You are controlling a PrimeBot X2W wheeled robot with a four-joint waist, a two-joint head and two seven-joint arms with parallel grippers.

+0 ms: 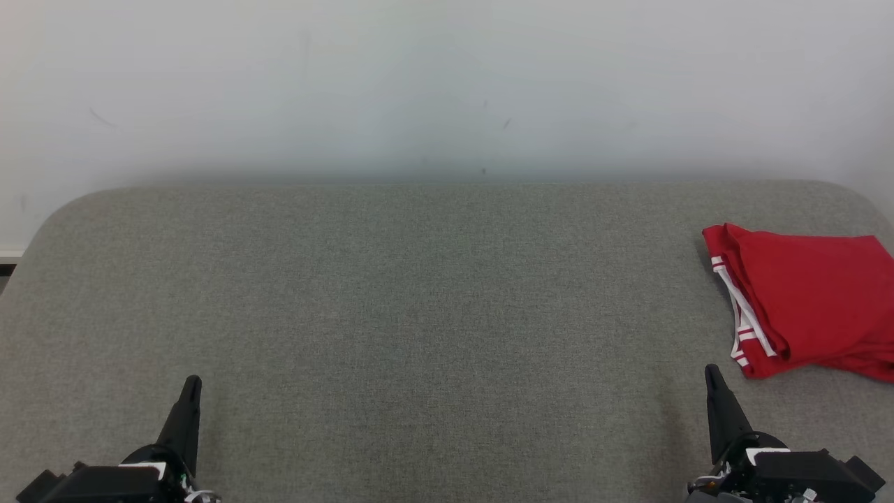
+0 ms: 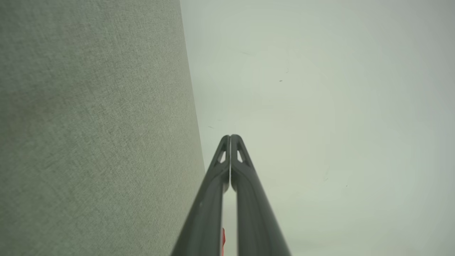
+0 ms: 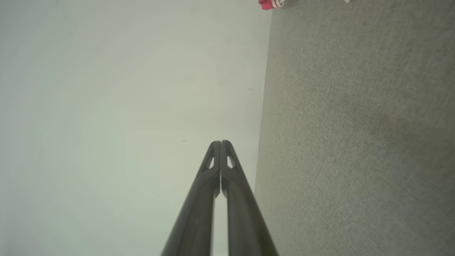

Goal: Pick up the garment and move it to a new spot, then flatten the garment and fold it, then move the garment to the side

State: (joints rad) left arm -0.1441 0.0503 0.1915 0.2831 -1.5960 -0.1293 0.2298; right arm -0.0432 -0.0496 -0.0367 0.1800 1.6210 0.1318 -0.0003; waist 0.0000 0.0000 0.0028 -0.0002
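The garment [image 1: 810,300] is red with white-striped trim, folded into a compact pile at the far right of the grey padded table [image 1: 419,293]. A corner of the garment [image 3: 268,3] peeks in at the top of the right wrist view. My right gripper [image 1: 712,374] rests at the lower right, shut and empty, just short of the garment's near-left corner. My left gripper [image 1: 192,384] sits at the lower left, shut and empty, far from the cloth. Both wrist views show the fingertips pressed together, left gripper [image 2: 230,137] and right gripper [image 3: 220,143].
A pale wall [image 1: 447,84] rises behind the table's rounded back edge. The table's right edge runs close to the garment.
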